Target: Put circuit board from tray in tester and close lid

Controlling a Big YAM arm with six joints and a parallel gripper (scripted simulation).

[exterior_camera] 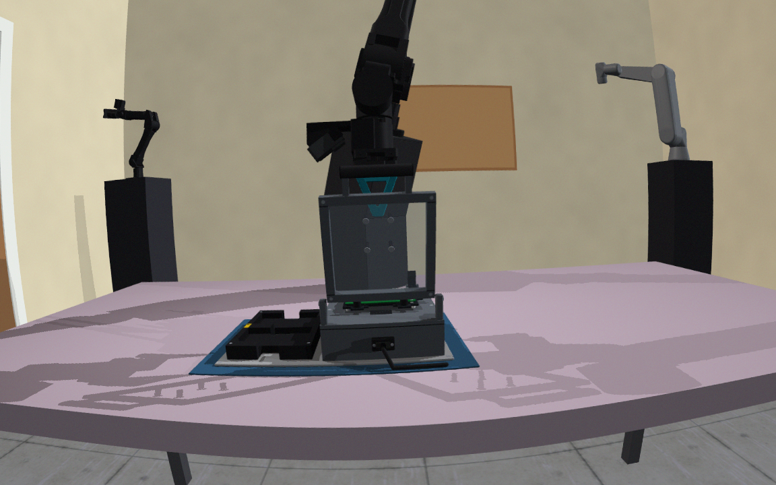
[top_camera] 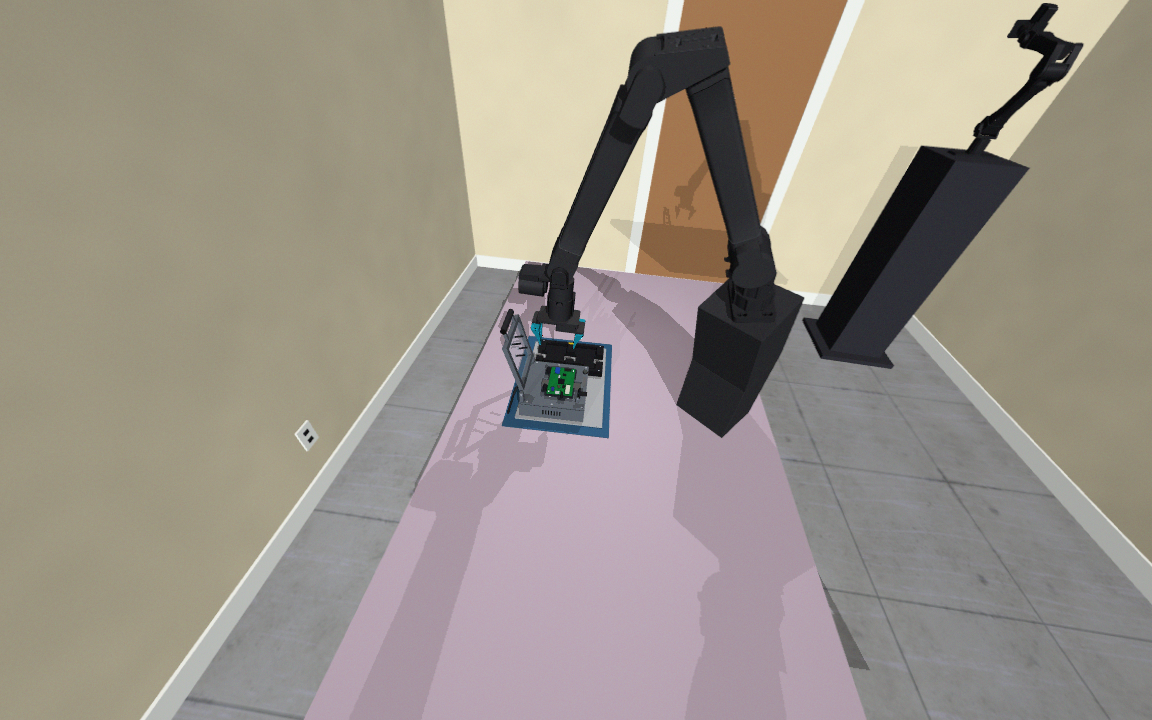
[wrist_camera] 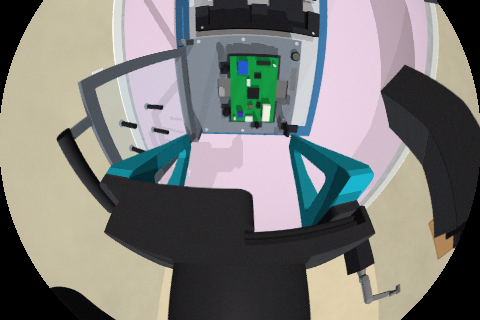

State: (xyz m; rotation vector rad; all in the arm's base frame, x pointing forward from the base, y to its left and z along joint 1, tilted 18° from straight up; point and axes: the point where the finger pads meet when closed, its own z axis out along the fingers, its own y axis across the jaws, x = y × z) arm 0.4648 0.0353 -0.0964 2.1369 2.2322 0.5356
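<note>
The green circuit board [top_camera: 561,382] [exterior_camera: 372,301] [wrist_camera: 240,85] lies face up in the tester [top_camera: 550,414] [exterior_camera: 348,343] [wrist_camera: 207,85], squared to it. Its white connector [wrist_camera: 266,112] is at the end nearest the latch hook [wrist_camera: 289,129]. It looks flat; the locating pins cannot be made out. The lid [exterior_camera: 430,241] [wrist_camera: 89,95] [top_camera: 507,322] stands open, about upright, its black handle [exterior_camera: 376,170] [wrist_camera: 82,167] at the top. My gripper [top_camera: 558,338] [exterior_camera: 377,212] [wrist_camera: 240,140] is open and empty, raised well above the board, behind the lid in the exterior view. The tray [exterior_camera: 240,351] [wrist_camera: 225,20] holds no board.
The tray sits close beside the tester, both on a blue mat [top_camera: 562,431] [wrist_camera: 322,10]. Several black pushers stick out from the lid's clear panel toward the gripper's side. A black cable [exterior_camera: 409,366] runs out from the tester's hinge side.
</note>
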